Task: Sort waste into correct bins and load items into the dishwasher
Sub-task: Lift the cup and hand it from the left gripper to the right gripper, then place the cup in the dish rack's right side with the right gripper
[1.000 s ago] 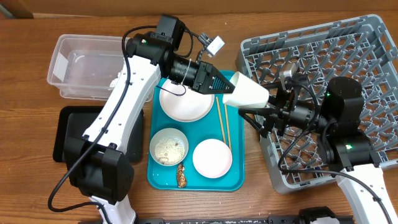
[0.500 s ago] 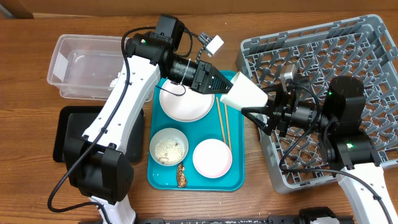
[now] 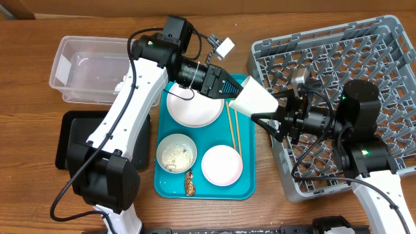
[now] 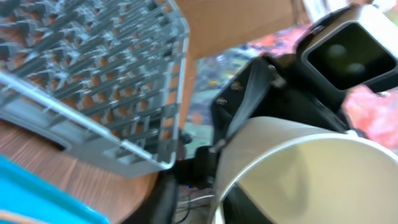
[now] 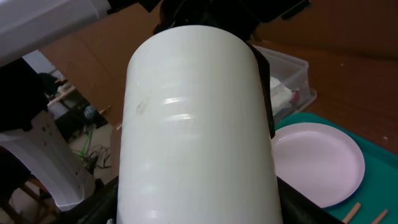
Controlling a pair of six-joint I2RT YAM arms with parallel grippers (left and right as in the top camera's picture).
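The small white cup (image 3: 253,97) hangs in the air between the teal tray and the grey dishwasher rack (image 3: 364,52). My left gripper (image 3: 231,90) is opening at its rim; the cup's open mouth fills the lower right of the left wrist view (image 4: 311,174). My right gripper (image 3: 265,107) grips the cup's base, which fills the right wrist view (image 5: 199,124). The plate (image 3: 193,107), a bowl with rice (image 3: 176,153), an empty bowl (image 3: 221,164), the chopsticks (image 3: 233,127) and a brown food piece (image 3: 190,183) lie on the tray.
The teal tray (image 3: 247,188) sits mid-table. The clear tub (image 3: 91,68) stands at the back left, with something white inside in the right wrist view (image 5: 280,93). The black tray (image 3: 68,140) lies in front of the tub. The rack's corner is near the cup (image 4: 168,155).
The cup has tilted and shifted slightly left. My right gripper has closed on the cup. The left arm has barely moved.
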